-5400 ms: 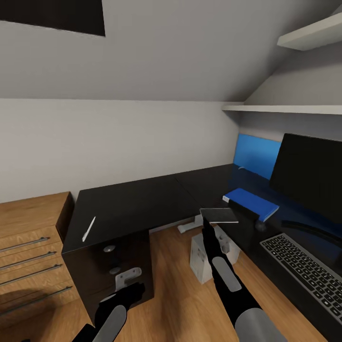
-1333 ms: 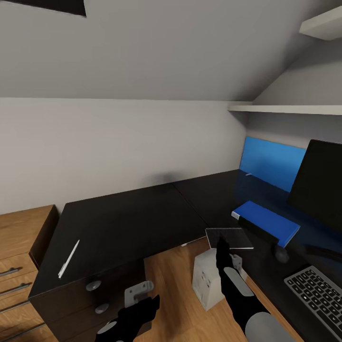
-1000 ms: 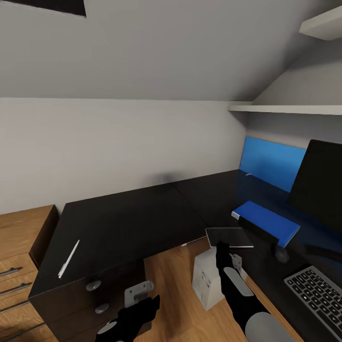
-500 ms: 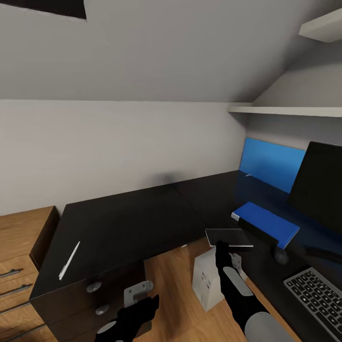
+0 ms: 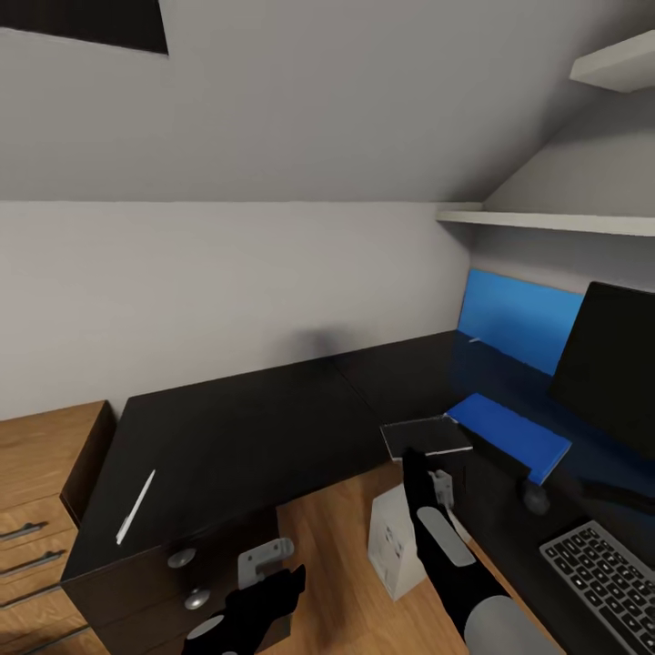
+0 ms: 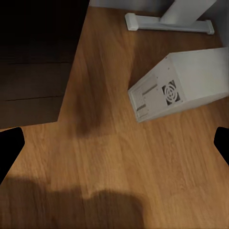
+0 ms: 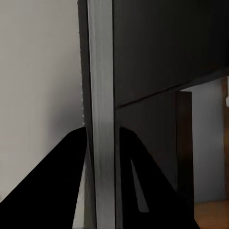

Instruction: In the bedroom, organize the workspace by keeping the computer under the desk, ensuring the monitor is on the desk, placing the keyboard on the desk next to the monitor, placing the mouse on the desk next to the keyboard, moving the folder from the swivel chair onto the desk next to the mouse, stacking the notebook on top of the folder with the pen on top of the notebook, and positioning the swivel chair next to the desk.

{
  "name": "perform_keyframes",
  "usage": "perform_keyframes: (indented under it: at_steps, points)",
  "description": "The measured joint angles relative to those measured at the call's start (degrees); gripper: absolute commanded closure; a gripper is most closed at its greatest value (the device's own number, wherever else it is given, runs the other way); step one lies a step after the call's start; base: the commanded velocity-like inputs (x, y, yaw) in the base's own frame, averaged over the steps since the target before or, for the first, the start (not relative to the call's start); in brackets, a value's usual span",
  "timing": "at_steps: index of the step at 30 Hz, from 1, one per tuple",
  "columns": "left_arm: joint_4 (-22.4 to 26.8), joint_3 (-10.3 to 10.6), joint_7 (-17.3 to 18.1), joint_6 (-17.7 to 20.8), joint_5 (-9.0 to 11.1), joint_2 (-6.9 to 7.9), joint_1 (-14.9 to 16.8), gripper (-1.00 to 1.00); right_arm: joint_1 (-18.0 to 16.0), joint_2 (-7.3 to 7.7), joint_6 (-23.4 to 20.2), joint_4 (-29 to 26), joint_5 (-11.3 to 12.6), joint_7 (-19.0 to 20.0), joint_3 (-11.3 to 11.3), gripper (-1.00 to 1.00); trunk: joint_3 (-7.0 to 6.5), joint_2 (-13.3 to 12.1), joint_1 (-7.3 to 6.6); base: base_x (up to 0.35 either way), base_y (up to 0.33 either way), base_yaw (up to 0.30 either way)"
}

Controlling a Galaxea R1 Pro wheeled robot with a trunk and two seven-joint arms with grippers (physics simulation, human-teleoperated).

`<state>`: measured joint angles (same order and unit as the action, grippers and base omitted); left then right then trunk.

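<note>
Notebook (image 5: 425, 437) sits mid-frame in the head view, pinched at its near edge by my right claw (image 5: 411, 457) just left of the blue folder (image 5: 510, 435) on the black table (image 5: 236, 432). It looks light, thin and stiff, so an edge grip should serve. The white pen (image 5: 136, 506) lies at lower left; my left claw (image 5: 273, 587) hangs low. The monitor (image 5: 608, 362) and keyboard (image 5: 605, 575) are cut off at right; the mouse (image 5: 535, 498) is dim.

Left wrist view: fingertips apart, released, above wood floor (image 6: 114, 157) and the computer (image 6: 183, 83) at upper right.

Right wrist view: the notebook's pale edge (image 7: 101, 114) runs up between my clenched fingers.
</note>
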<state>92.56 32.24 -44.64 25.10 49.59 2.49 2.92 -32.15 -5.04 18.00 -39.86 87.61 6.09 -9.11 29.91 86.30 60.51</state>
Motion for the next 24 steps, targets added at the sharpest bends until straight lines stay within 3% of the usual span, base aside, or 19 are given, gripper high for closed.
perform_keyframes:
  at_steps: [3, 7, 11, 15, 20, 24]
  points:
    - [-0.03, 0.05, 0.00, 0.02, 0.00, -0.01, 0.00, -1.00, 0.01, 0.06, -0.02, -0.91, -0.96, 0.10, -0.29, 1.00, -0.54, -1.20, -0.66, 0.000, 0.000, 0.000]
    - [-0.49, 0.42, -0.13, 0.03, 0.02, -0.11, 0.00, -1.00, -0.01, 0.71, -0.44, -4.97, -6.07, -0.29, -0.42, 1.00, -1.26, -2.81, -1.54, 0.000, 0.000, 0.000]
    - [-0.73, 0.27, -0.17, 0.02, 0.00, -0.08, -0.01, -1.00, -0.23, 3.87, -2.40, -7.13, -9.95, -4.56, 0.09, 1.00, -1.97, -4.42, -2.42, 0.000, 0.000, 0.000]
    - [-0.85, 0.50, -0.13, 0.02, 0.00, -0.13, -0.01, -1.00, -3.53, 8.71, -6.64, -7.22, -11.06, -11.54, 1.72, 1.00, -2.71, -6.02, -3.30, 0.000, 0.000, 0.000]
    - [-0.88, 0.39, -0.09, 0.00, 0.16, -0.14, 0.00, -1.00, -4.92, 9.53, -7.33, -7.25, -10.74, -12.75, 5.81, 1.00, -3.06, -6.84, -3.74, 0.000, 0.000, 0.000]
    - [-0.88, 0.25, -0.09, -0.04, 0.24, -0.09, 0.00, -1.00, -5.05, 9.76, -7.35, -7.48, -10.58, -12.50, 7.18, 1.00, -3.06, -6.84, -3.74, 0.000, 0.000, 0.000]
